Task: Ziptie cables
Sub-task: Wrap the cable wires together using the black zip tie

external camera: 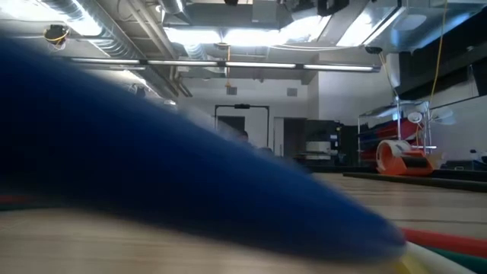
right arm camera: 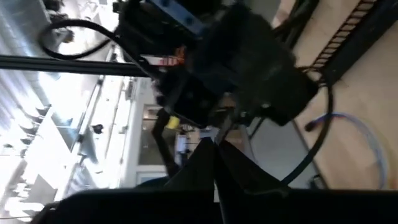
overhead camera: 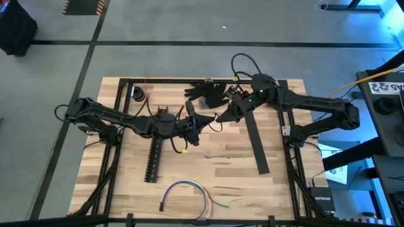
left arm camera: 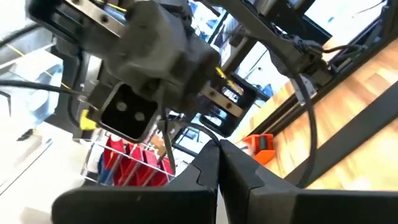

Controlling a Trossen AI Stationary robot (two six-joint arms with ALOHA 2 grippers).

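High view, table: one wooden table [overhead camera: 240, 164] with a dark frame along its edges.
High view, arms: two; left gripper [overhead camera: 201, 121] and right gripper [overhead camera: 222, 115] meet tip to tip above the middle of the table.
High view, cables: one bundle [overhead camera: 187, 194] of white, blue-purple and dark wires, looped near the table's front edge, well apart from both grippers.
High view, channels: two; one slotted channel [overhead camera: 152, 159] lies below the left arm, left of the cables; one plain black strip [overhead camera: 257, 143] lies below the right arm, right of the cables.
High view, gloves: a dark heap [overhead camera: 207, 92] near the table's far edge; count cannot be told.
Low view, cables: a blurred blue mass [external camera: 152, 175] fills the near field; a red and a yellow strand show beside it.
Low view, room: one orange object [external camera: 401, 157] beyond the table.
Left wrist view, left gripper: fingers [left arm camera: 242, 180] pressed together, a thin black zip tie between them; the right gripper's camera block [left arm camera: 134, 112] faces them.
Right wrist view, right gripper: fingers [right arm camera: 236, 171] pressed together, nothing seen between them.
Right wrist view, cables: loop [right arm camera: 348, 134] on the wood beyond the slotted channel [right arm camera: 345, 37].
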